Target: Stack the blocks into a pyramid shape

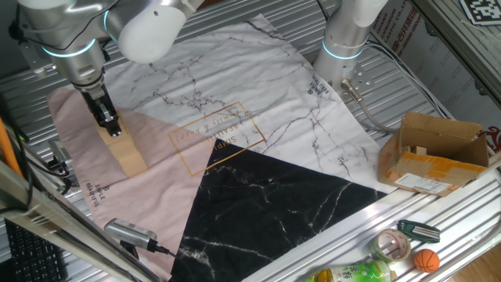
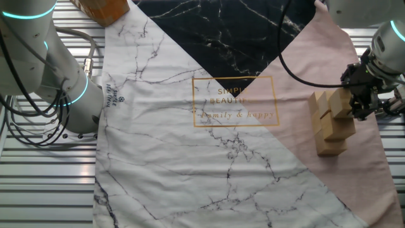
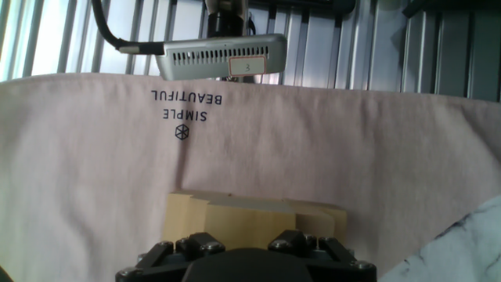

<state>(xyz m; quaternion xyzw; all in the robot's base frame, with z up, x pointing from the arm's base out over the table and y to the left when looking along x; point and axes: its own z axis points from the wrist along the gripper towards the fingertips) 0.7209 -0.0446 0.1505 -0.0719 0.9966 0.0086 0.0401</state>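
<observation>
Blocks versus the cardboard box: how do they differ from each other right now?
The blocks are small, plain cubes of light tan wood; the cardboard box is far larger and darker brown. The blocks sit packed together on the pink part of the cloth at the gripper; the box lies off the cloth, far from it. The box stands open and bears a white label. Both are square-edged.

Arm [image 1: 145, 27] is chunky glossy white with glowing cyan rings at the joints (pretty slick look). Black gripper [image 1: 109, 124] on the end, black cable looping off it, small silver screws along its body.
</observation>
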